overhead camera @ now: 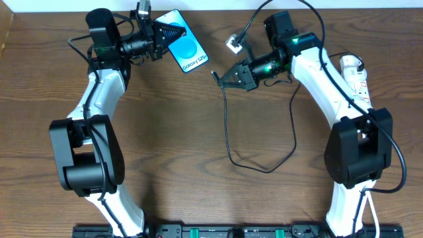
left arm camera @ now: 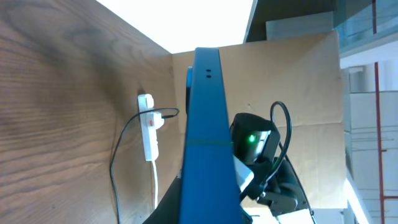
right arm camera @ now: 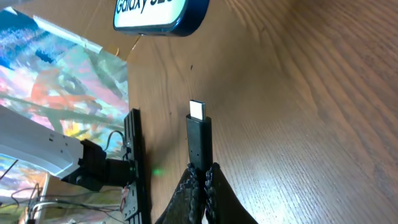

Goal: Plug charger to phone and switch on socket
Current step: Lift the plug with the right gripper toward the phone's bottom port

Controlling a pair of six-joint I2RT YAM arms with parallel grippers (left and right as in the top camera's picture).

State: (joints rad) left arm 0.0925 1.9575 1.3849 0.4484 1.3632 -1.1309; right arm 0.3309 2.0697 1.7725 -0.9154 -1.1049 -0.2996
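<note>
My left gripper (overhead camera: 173,32) is shut on the phone (overhead camera: 184,46) and holds it above the table at the back, blue screen up, white band of text toward the right arm. In the left wrist view the phone (left arm camera: 203,137) shows edge-on between the jaws. My right gripper (overhead camera: 221,75) is shut on the charger's dark plug tip (right arm camera: 199,132), which points at the phone's white-banded end (right arm camera: 160,10) across a gap. The black charger cable (overhead camera: 227,125) hangs down and loops over the table. The socket (overhead camera: 357,76), a white strip, lies at the right edge.
The socket (left arm camera: 149,134) also shows in the left wrist view with its white cord and a thin black cable beside it. A black rail (overhead camera: 218,231) runs along the table's front edge. A cardboard wall (left arm camera: 292,81) stands behind the right arm.
</note>
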